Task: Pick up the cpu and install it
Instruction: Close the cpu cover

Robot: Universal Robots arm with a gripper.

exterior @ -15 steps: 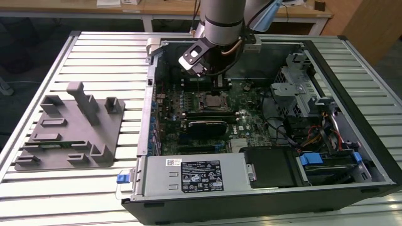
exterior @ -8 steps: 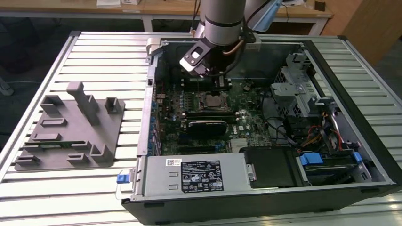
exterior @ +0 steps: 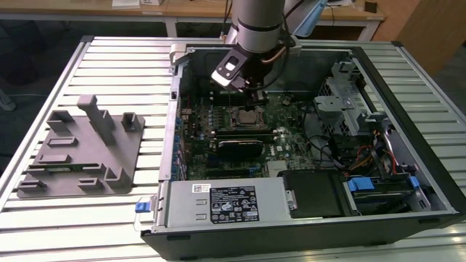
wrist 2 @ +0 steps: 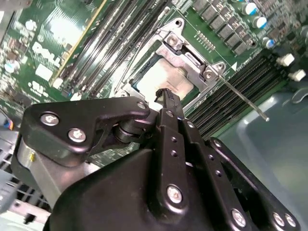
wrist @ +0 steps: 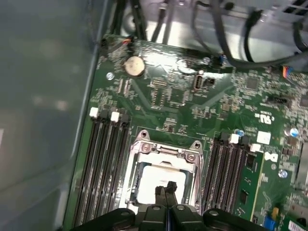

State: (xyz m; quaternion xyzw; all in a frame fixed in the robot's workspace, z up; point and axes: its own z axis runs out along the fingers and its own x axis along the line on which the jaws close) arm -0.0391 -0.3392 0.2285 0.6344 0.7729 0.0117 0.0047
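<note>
The cpu (wrist: 151, 178) lies flat in its socket (wrist: 166, 147), silver top up. It is square, with no long axis, and its edges run parallel to the memory slots (wrist: 103, 163). The gripper (wrist: 166, 190) is directly over it, clenched on nothing. Seating seems the step in hand and calls for a gentle, straight touch. In the exterior view the grey tray (exterior: 80, 153) sits at the cpu's nine o'clock.

We find the cpu (wrist: 156, 174) in the motherboard socket (wrist: 144, 144) inside the case (exterior: 173, 131) (memory slots (wrist: 103, 163) on either side), the gripper (wrist: 166, 187) just above it, the tray (exterior: 73, 158) beside the case at the exterior view's left.
</note>
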